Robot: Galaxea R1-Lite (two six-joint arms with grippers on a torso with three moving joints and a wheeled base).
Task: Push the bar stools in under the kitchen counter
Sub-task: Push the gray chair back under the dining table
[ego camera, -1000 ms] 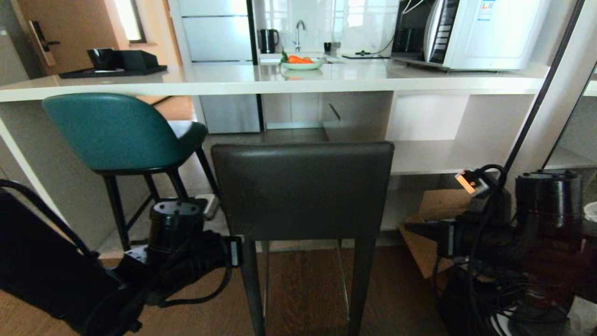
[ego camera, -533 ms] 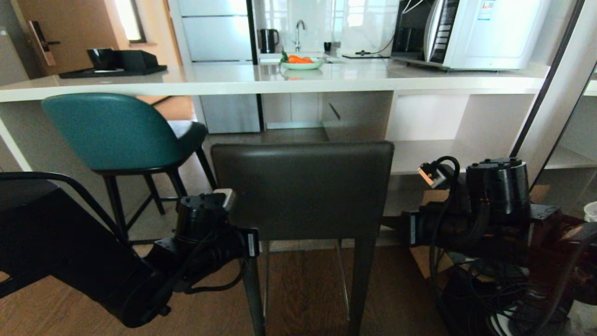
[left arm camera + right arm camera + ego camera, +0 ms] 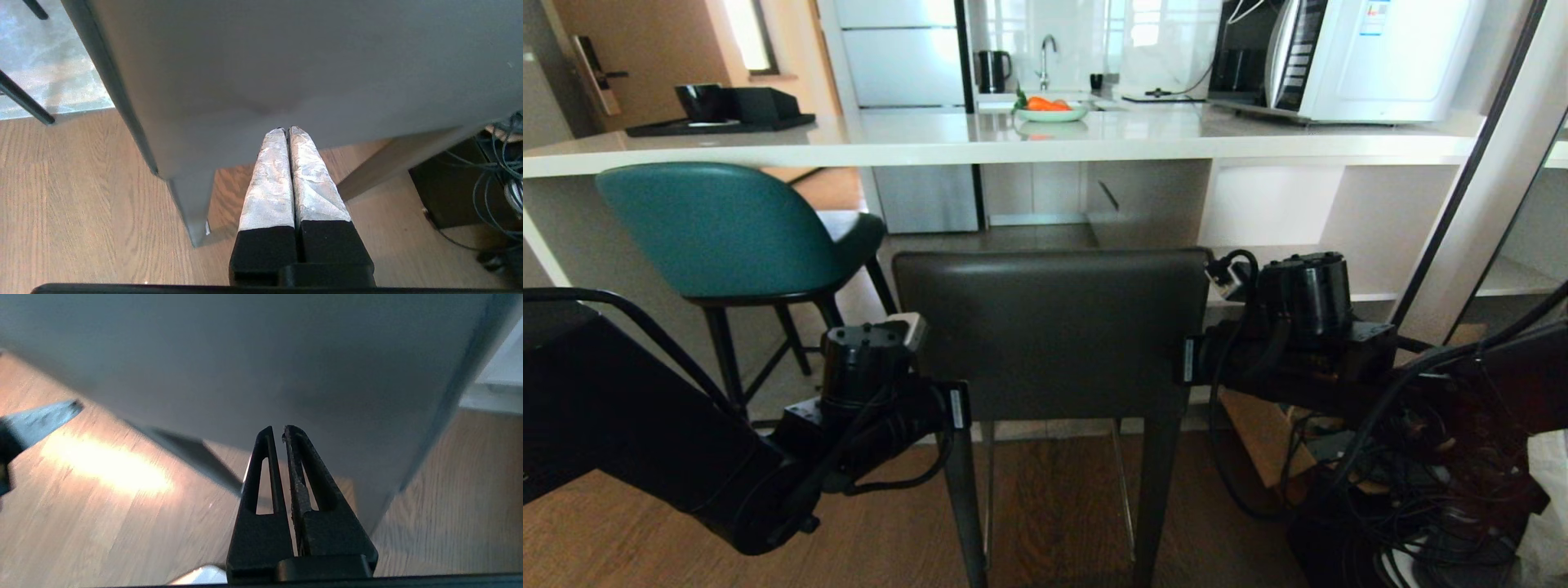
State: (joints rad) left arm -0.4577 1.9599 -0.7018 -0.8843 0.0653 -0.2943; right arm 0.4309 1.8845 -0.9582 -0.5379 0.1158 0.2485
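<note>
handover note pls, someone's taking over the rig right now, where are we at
Left tool: shut, empty, tips against the back of the dark grey square-backed stool, low on its left side.
Right tool: shut, empty, at the same backrest on its right side.
Teal curved-back stool: its seat reaches under the long white stone-like counter.
Done: both arms set for the push.
Left: the grey stool stands out from the counter; push it in, then check the teal one.

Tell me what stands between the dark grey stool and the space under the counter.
Nothing visible does. The floor between the dark grey stool and the kitchen counter looks open. The teal stool stands off to its left, the cardboard box to its right.
</note>
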